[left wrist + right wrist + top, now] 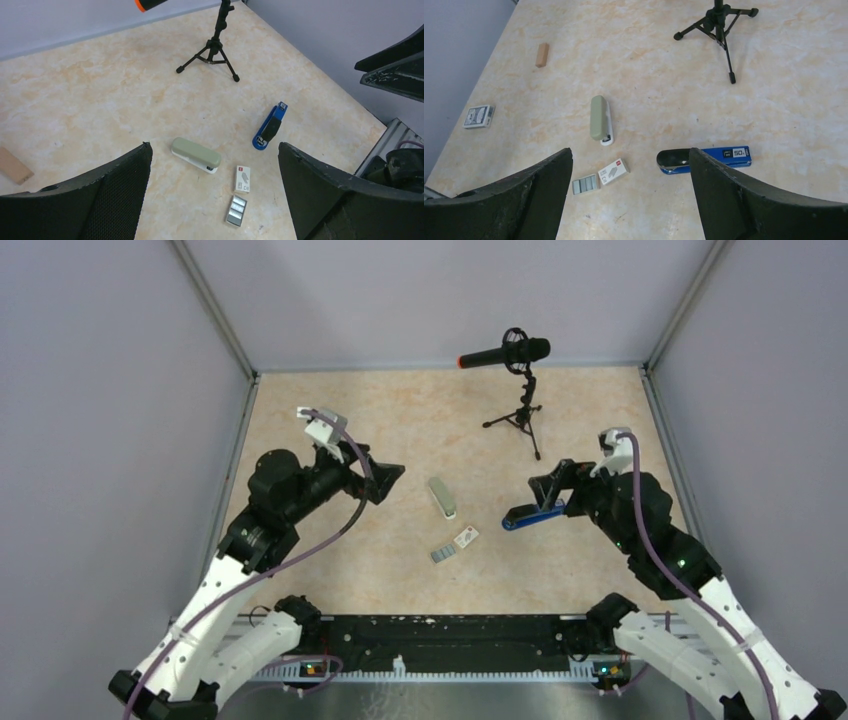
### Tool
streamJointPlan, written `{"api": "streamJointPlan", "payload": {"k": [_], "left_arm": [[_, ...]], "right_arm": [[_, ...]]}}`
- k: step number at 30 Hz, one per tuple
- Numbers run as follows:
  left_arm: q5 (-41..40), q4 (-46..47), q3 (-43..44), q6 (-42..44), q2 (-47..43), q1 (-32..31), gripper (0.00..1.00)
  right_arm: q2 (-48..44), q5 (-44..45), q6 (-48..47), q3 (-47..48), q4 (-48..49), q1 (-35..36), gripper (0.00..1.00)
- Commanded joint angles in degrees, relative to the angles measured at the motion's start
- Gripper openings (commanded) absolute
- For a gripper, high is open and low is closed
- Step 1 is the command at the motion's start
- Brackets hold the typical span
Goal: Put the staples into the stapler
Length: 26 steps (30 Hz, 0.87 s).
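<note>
The pale grey-green stapler (442,497) lies closed on the table's middle, also in the left wrist view (196,155) and the right wrist view (599,119). Just nearer the arms are the staples: a small white box (466,537) (242,179) (613,171) with a red mark, and beside it a grey metallic block (443,554) (236,210) (585,184). My left gripper (385,480) hovers left of the stapler, open and holding nothing. My right gripper (548,485) hangs to the right, also open and holding nothing, its fingers (734,195) spread wide above the table.
A bright blue bar with a black end (525,517) (706,159) lies under the right gripper. A microphone on a small tripod (520,390) stands at the back. A brown wooden block (542,54) and a blue-patterned card pack (478,116) lie far left. Walls enclose the table.
</note>
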Motion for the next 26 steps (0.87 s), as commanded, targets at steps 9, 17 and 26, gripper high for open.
{"api": "streamJointPlan", "payload": {"k": [9, 17, 26], "left_arm": [[-4.5, -2.1, -4.5, 1.0, -7.0, 0.0, 0.99], [-5.4, -2.0, -4.2, 1.3, -8.0, 0.0, 0.99], [-5.3, -2.3, -4.4, 1.7, -8.7, 0.0, 0.99]], "right_arm": [[-6.4, 1.3, 4.7, -0.8, -1.9, 0.1, 0.85], [-6.8, 1.3, 5.8, 0.5, -2.6, 0.1, 0.85], [-7.0, 1.8, 6.6, 0.1, -3.1, 0.1, 0.86]]}}
